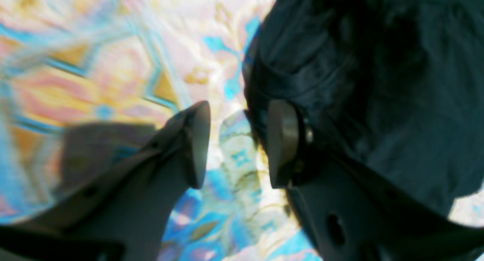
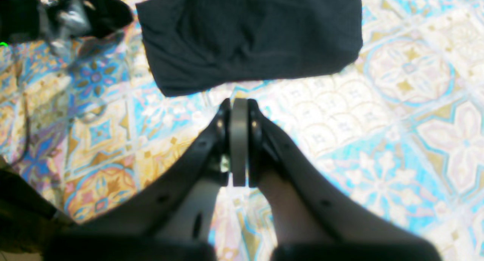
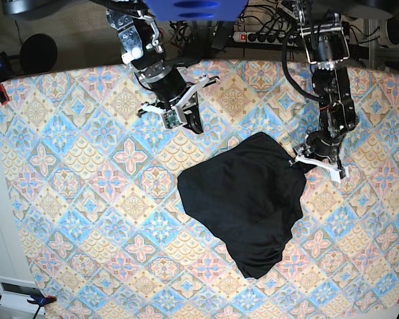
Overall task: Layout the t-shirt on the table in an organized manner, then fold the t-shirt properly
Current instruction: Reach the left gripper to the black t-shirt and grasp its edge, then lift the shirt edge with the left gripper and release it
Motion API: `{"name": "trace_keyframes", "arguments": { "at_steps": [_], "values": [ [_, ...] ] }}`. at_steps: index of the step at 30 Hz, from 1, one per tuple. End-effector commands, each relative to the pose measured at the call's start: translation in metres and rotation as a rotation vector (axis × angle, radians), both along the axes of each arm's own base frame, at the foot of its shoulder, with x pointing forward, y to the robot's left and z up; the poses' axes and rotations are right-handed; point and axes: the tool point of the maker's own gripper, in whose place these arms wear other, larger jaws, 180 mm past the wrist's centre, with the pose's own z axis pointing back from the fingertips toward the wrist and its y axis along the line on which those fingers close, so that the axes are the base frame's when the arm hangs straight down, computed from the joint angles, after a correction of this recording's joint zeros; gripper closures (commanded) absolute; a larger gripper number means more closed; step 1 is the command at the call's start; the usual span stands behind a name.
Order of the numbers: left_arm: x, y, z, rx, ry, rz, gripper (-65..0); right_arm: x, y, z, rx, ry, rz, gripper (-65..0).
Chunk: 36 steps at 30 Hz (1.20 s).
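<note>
Closest to our left wrist camera, the left gripper [image 1: 238, 143] has its jaws parted with only patterned cloth between the pads; one finger [image 1: 283, 143] sits against the rim of the t-shirt [image 1: 378, 83], though blur keeps us from saying whether fabric is caught under it. Beneath everything, the table [image 3: 66, 199] spreads far beyond the garment, and we see the t-shirt [image 3: 246, 199] lying near its middle as a rumpled dark mass, not laid out flat. We judge it light, limp and quick to bunch, so it should be taken at an edge or corner, a hem or shoulder seam, rather than pinched mid-body, where layers would come up together. Its long axis seems to run from the upper lobe beside the left gripper [image 3: 317, 161] down to a narrow point toward the near edge; sleeves and neck cannot be made out. Our right gripper [image 2: 239, 140] hangs clamped and empty above bare cloth, apart from the t-shirt.
</note>
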Motion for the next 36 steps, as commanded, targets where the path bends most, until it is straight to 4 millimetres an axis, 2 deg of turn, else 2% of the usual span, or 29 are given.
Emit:
{"name": "trace_keyframes", "arguments": {
  "at_steps": [1, 4, 7, 10, 12, 13, 15, 16, 19, 22, 24, 27, 31, 34, 36],
  "values": [
    [0.016, 0.006, 0.012, -0.006, -0.045, 0.018, -24.5, 0.005, 0.002, 0.014, 0.026, -0.047, -0.004, 0.0],
    [0.023, 0.002, -0.002, -0.073, -0.008, 0.037, -24.5, 0.005, 0.002, 0.014, 0.026, -0.047, -0.004, 0.0],
    [0.029, -0.011, -0.005, -0.110, -0.005, 0.033, -24.5, 0.004, 0.002, 0.013, 0.026, -0.044, -0.003, 0.0],
    [0.031, -0.034, -0.006, -0.128, -0.006, -0.028, -24.0, 0.004, 0.002, 0.013, 0.026, -0.044, -0.002, 0.0],
    [0.033, -0.060, -0.005, -0.118, -0.024, -0.140, -19.2, 0.004, 0.002, 0.013, 0.026, -0.044, -0.002, 0.0],
    [0.033, -0.069, -0.001, -0.108, -0.040, -0.194, -14.3, 0.004, 0.002, 0.013, 0.026, -0.044, -0.002, 0.0],
    [0.034, -0.081, 0.013, -0.096, -0.091, -0.254, -1.2, 0.004, 0.002, 0.013, 0.025, -0.042, -0.002, 0.0],
    [0.031, -0.083, 0.020, -0.088, -0.114, -0.262, 0.0, 0.004, 0.002, 0.013, 0.025, -0.042, -0.002, 0.0],
    [0.027, -0.089, 0.055, -0.051, -0.216, -0.297, -0.5, 0.004, 0.002, 0.013, 0.025, -0.043, -0.003, 0.0],
    [0.017, -0.103, 0.111, -0.002, -0.367, -0.350, 0.0, 0.006, -0.001, 0.014, 0.024, -0.050, -0.010, 0.0],
    [0.006, -0.110, 0.142, 0.025, -0.447, -0.378, 0.0, 0.006, -0.004, 0.015, 0.017, -0.055, -0.010, 0.0],
    [-0.016, -0.114, 0.169, 0.068, -0.512, -0.415, 0.0, 0.007, -0.012, 0.012, -0.008, -0.060, -0.011, 0.0],
    [-0.042, -0.109, 0.156, 0.026, -0.462, -0.441, 0.0, 0.006, -0.022, 0.008, -0.048, -0.061, 0.002, 0.0],
    [-0.071, -0.086, 0.132, -0.012, -0.363, -0.411, 0.0, 0.004, -0.026, 0.005, -0.070, -0.062, 0.015, 0.0],
    [-0.086, -0.062, 0.119, -0.005, -0.310, -0.354, 0.0, 0.003, -0.027, 0.004, -0.076, -0.060, 0.021, 0.0]
  ]
}}
